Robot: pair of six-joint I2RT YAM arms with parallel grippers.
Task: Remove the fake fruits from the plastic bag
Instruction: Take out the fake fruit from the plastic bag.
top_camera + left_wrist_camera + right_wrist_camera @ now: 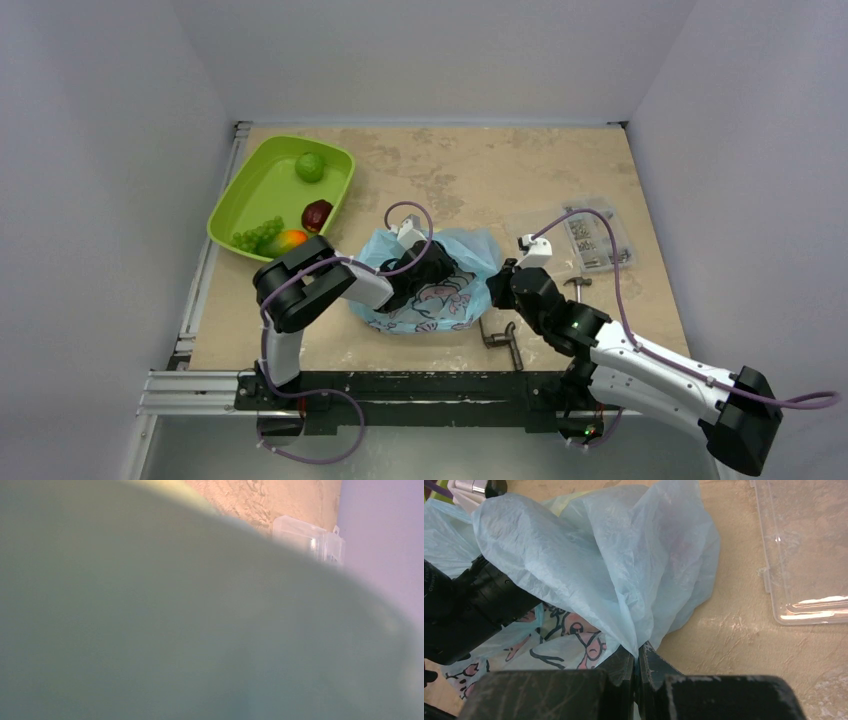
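Two dark, scuffed fingers (659,670) of the right jaws, pressed almost together and clamped on a thin fold of the plastic bag (624,560). Light-blue film, translucent and finely crinkled, fanning up and away from that pinch in soft ridges. Pink and black cartoon prints on the flatter sheet just left of the pinch.

Close to the left of the right jaws, the black, rounded wrist of the left arm (474,600), draped by the same film. Left jaws sunk inside the bag (440,300); wide or narrow, cannot tell, with the left wrist view smeared almost wholly by a blurred grey-green sheet.

Off to the right of the right jaws, apart from the bag, a clear parts box (804,550): hard, glossy, rectangular with rounded corners, lying flat on the beige, mottled table (450,170).

Beyond the left jaws and to their left, a smooth lime-green tray (262,185) with rounded corners. Inside it, out of the bag, four fake fruits:
- a round green fruit (310,167)
- a dark red piece (317,214)
- a knobbly green grape bunch (258,234)
- a small orange one (288,240) right beside the grapes
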